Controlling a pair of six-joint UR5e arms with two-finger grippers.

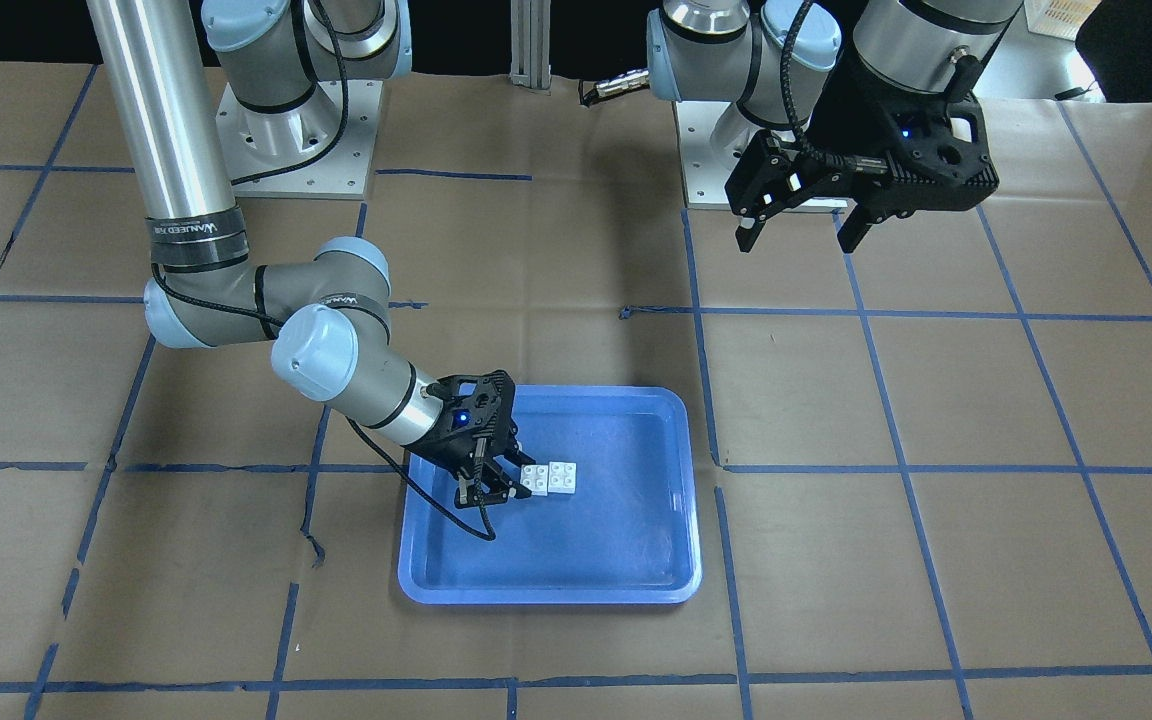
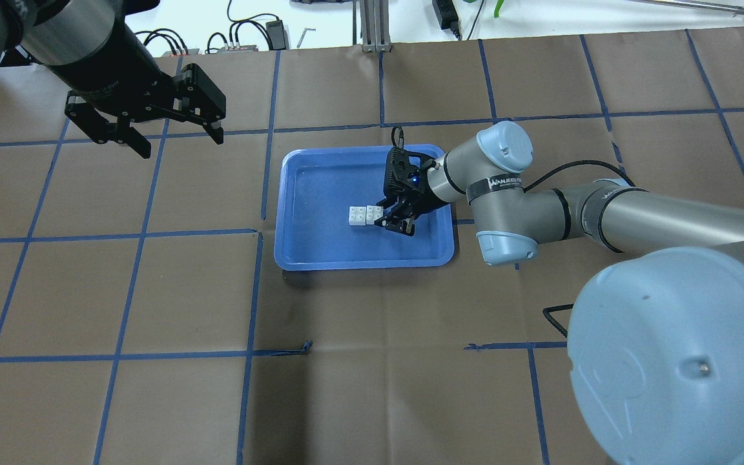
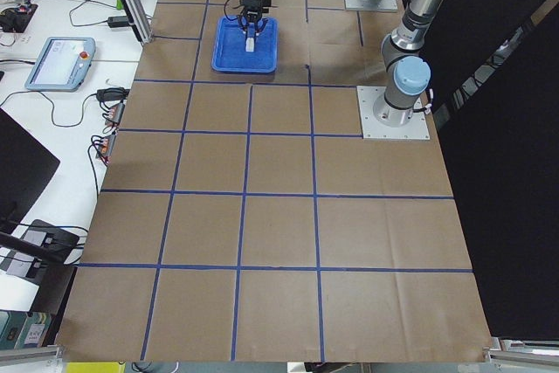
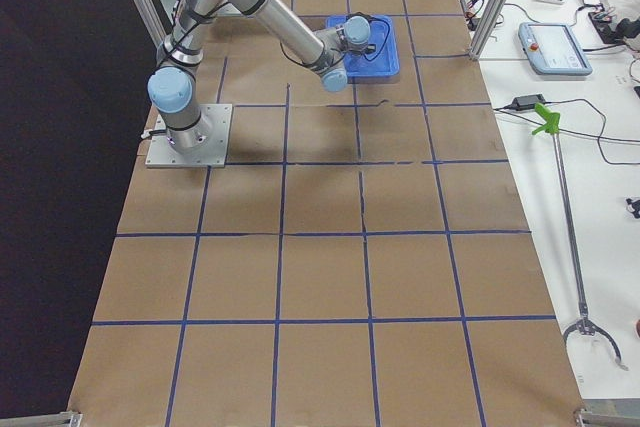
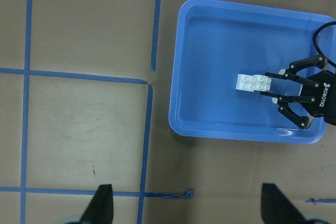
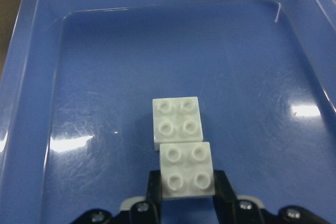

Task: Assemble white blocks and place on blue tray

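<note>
Right hand [image 6: 186,184] largely cropped; pinching white blocks [image 6: 177,121] on blue tray [image 6: 94,51]

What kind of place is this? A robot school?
Most likely a robotics lab. The right arm and left arm are bolted to a table with a blue tape grid, a control pendant sits on a side bench, and the work is toy white blocks in a blue tray.

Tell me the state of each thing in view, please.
Left hand: open, empty, raised above the table.
Right hand: low in the blue tray, shut on the nearer white block.
Nearer white block: studs up, touching the farther white block.
Farther white block: studs up, free, on the tray floor.
Blue tray: flat on the table, holding both blocks.
</note>
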